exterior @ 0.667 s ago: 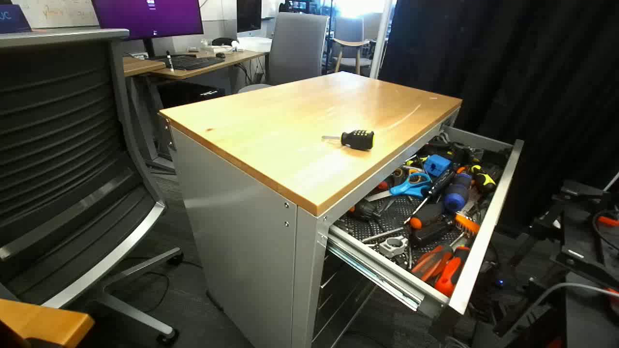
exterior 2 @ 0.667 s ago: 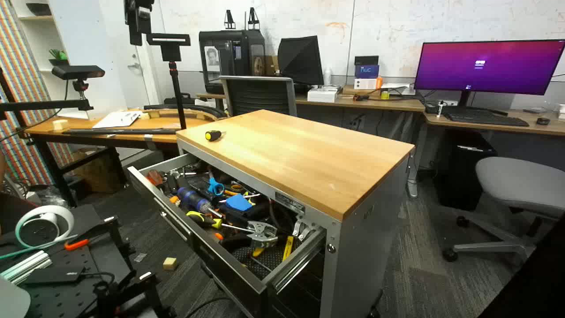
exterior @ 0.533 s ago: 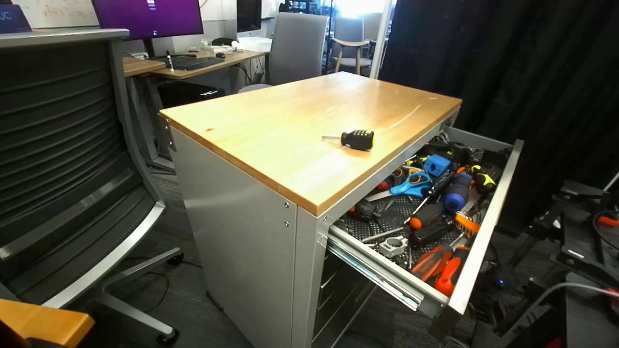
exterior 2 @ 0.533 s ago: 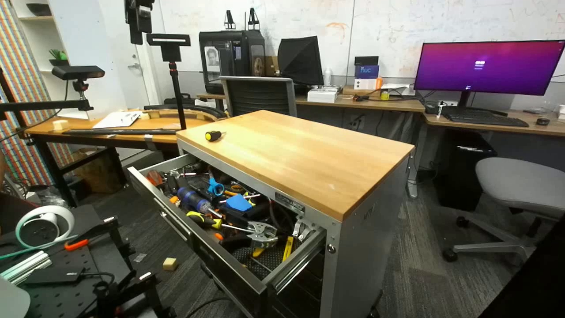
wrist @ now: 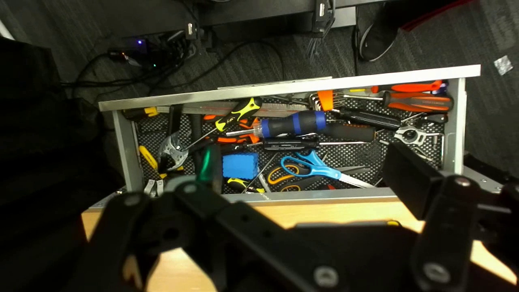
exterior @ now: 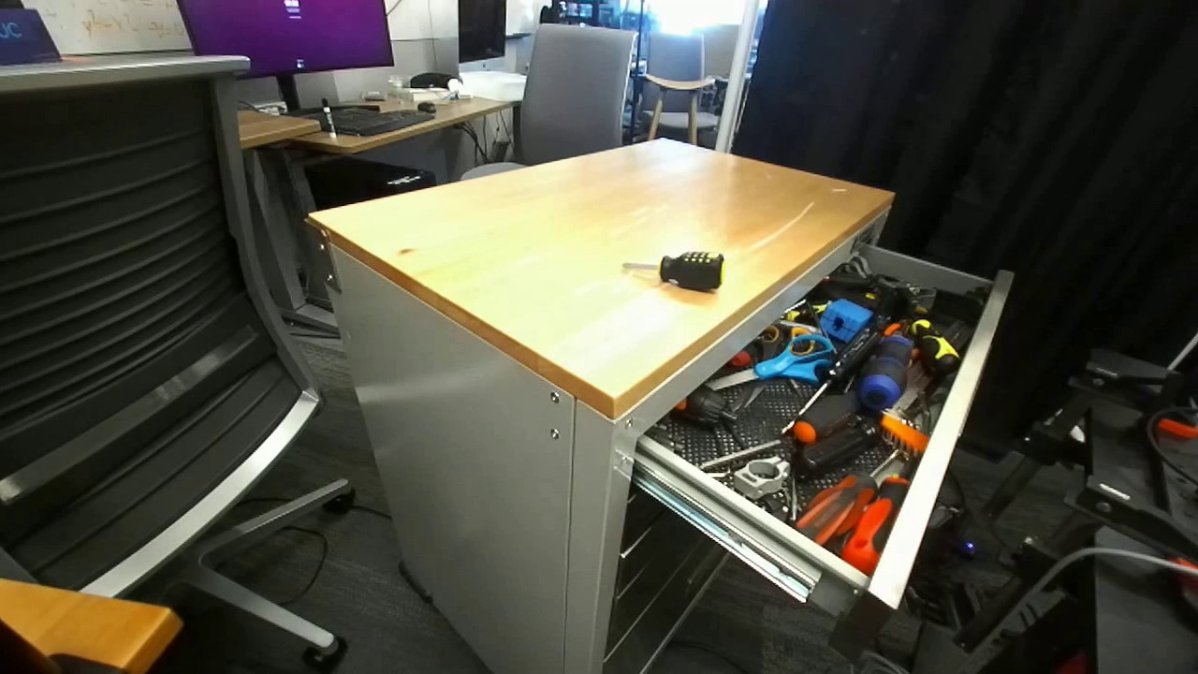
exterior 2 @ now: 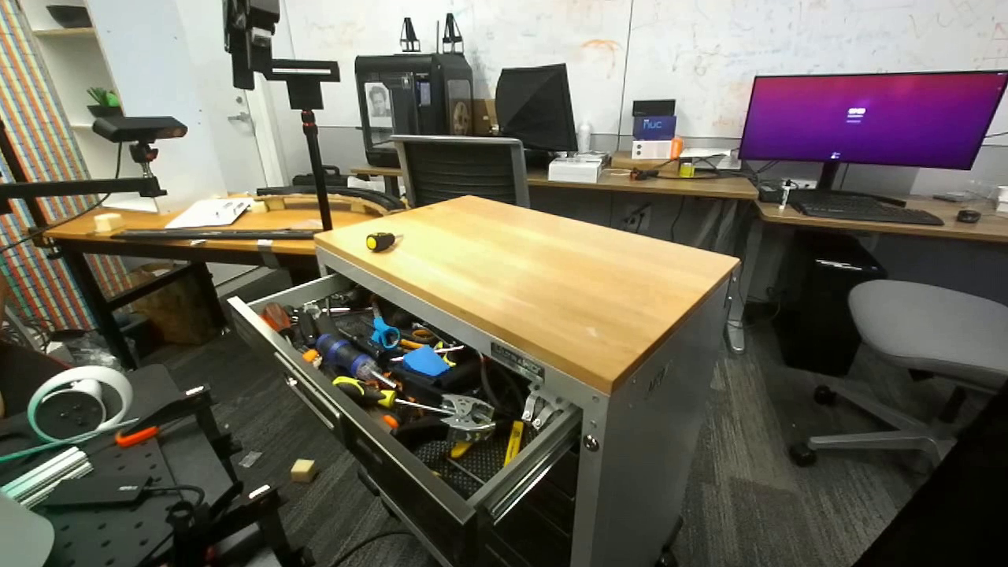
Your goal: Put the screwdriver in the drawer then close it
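Note:
The stubby black-and-yellow screwdriver lies on its side on the wooden top, near the edge above the drawer; both exterior views show it. The drawer, top one of the grey cabinet, is pulled out and full of tools, also in the other exterior frame and the wrist view. My gripper is open, nothing between its fingers, above the tabletop edge. A small yellow patch at its palm may be the screwdriver's end; the rest is hidden. A black part, seemingly my arm, hangs high at upper left.
Blue scissors, a blue block and several screwdrivers lie in the drawer. An office chair stands beside the cabinet. A black rack stands before the drawer. A person's shoe is on the floor.
The hanging black part at the upper left of an exterior view has moved slightly down. The screwdriver and the drawer have not moved.

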Controlling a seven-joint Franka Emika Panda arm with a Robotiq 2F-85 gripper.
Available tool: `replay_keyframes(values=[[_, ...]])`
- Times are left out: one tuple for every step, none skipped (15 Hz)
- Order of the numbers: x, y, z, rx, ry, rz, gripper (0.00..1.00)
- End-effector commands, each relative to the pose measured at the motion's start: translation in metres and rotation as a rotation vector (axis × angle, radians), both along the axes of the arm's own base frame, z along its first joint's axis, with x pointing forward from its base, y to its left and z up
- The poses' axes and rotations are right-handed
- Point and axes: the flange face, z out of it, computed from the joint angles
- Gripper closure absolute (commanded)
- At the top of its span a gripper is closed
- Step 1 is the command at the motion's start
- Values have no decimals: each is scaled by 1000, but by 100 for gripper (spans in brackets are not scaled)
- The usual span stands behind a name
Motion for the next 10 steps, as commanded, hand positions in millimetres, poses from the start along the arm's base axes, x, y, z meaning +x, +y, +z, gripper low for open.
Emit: replay_keyframes(values=[[47,42,-39,53,20,62,0],[55,52,-51,59,27,75,0],[66,59,-62,64,40,91,0],[79,71,-80,61,52,99,0],[91,79,-96,46,51,101,0],[105,87,-115,44,52,107,0],[118,93,-129,38,46,114,0],[129,98,-141,38,46,123,0],[140,103,-154,34,43,136,0],[151,108,-163,24,35,147,0]])
